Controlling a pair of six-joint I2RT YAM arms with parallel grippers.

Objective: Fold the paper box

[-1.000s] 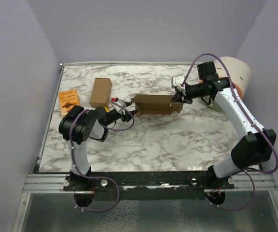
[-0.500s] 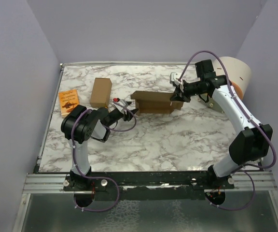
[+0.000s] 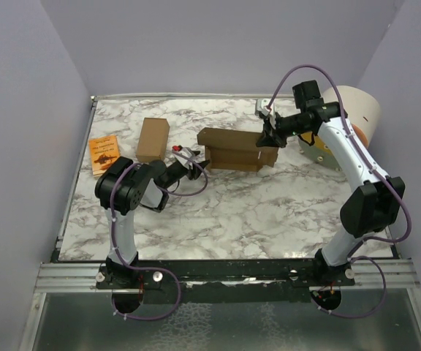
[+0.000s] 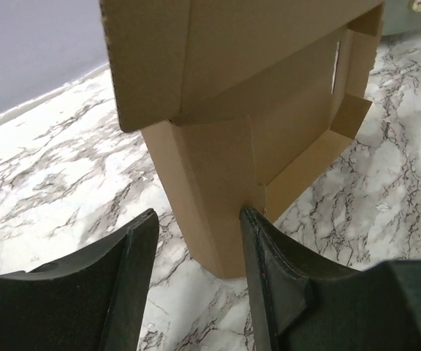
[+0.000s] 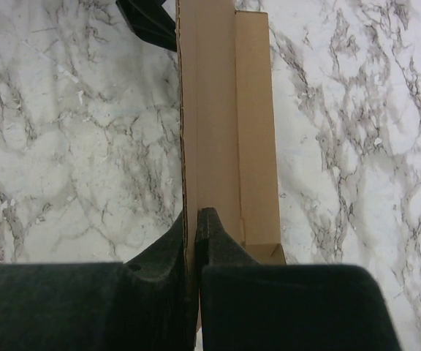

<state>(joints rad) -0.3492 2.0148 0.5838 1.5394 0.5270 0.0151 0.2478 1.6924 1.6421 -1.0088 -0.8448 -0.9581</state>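
Observation:
The paper box (image 3: 234, 150) is brown cardboard, partly folded, in the middle of the marble table. My right gripper (image 3: 267, 137) is shut on the thin edge of its raised long panel at the right end. In the right wrist view both fingers pinch that edge (image 5: 196, 223), and the box (image 5: 229, 117) runs away from them. My left gripper (image 3: 196, 162) is open at the box's left end. In the left wrist view a corner flap (image 4: 210, 197) stands between the fingers, touching the right finger (image 4: 269, 270) and apart from the left finger (image 4: 134, 278).
A narrower ready-made brown box (image 3: 153, 139) and an orange booklet (image 3: 104, 154) lie at the left. A large white and orange roll (image 3: 357, 110) sits at the back right corner. Purple walls close in three sides.
My right gripper has moved slightly back with the panel. My left gripper has edged slightly toward the box's left end.

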